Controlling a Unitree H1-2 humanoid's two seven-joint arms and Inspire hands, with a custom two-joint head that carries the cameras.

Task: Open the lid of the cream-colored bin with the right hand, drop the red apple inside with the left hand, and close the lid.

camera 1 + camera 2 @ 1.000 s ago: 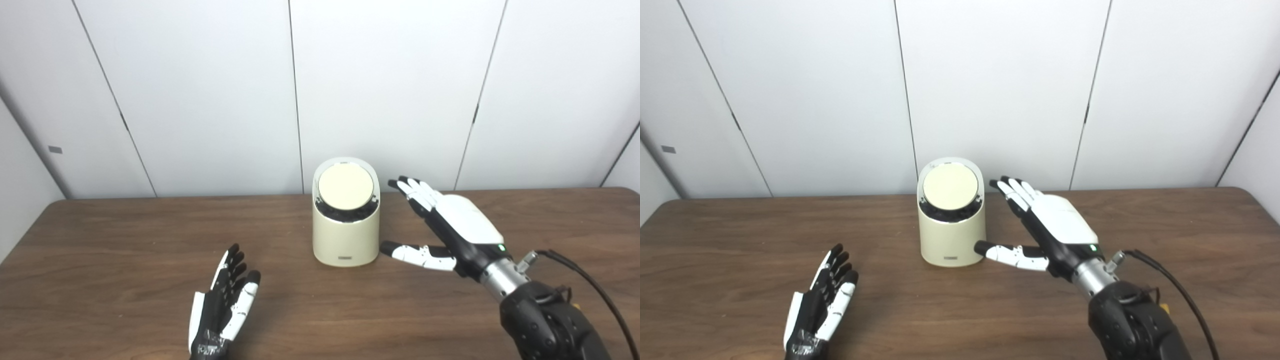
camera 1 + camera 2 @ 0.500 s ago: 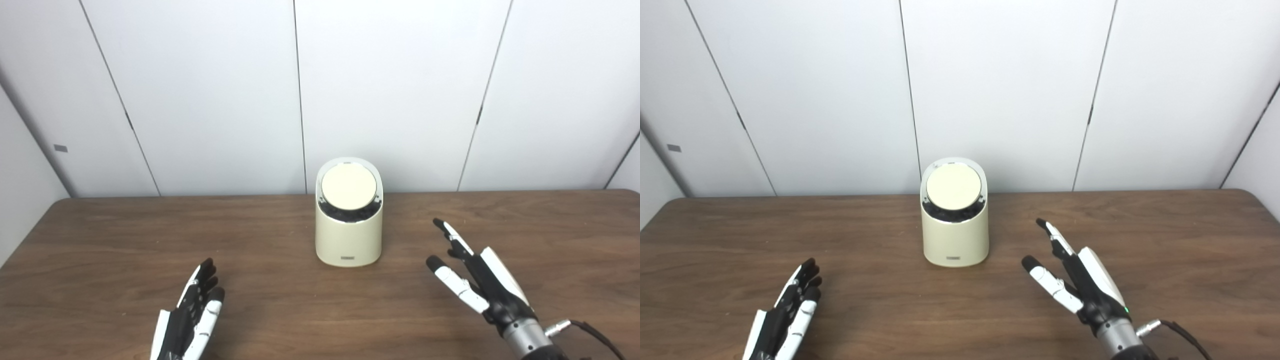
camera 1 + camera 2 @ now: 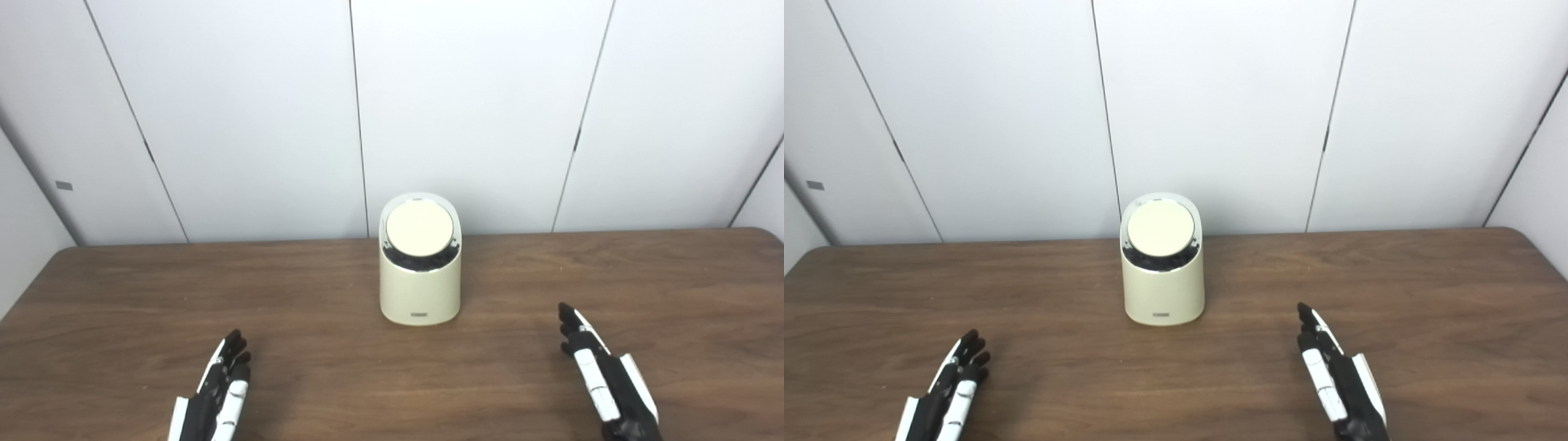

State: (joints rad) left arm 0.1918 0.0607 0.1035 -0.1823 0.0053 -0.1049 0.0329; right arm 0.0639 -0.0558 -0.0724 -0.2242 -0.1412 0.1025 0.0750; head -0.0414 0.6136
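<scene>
Left hand [image 3: 211, 398] at 7 o'clock, right hand [image 3: 606, 380] at 5 o'clock: both empty, fingers extended and lying close together, palms turned inward, low over the table [image 3: 122, 306]. Bin [image 3: 419, 263] stands upright at centre, well apart from both hands, lid [image 3: 420, 228] closed (tilted toward the camera). Apple not visible.

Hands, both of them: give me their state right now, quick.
Left hand: open, fingers extended, holding nothing, low over the brown wooden table.
Right hand: open, fingers extended, holding nothing, clear of the cream-colored cylindrical bin.
</scene>
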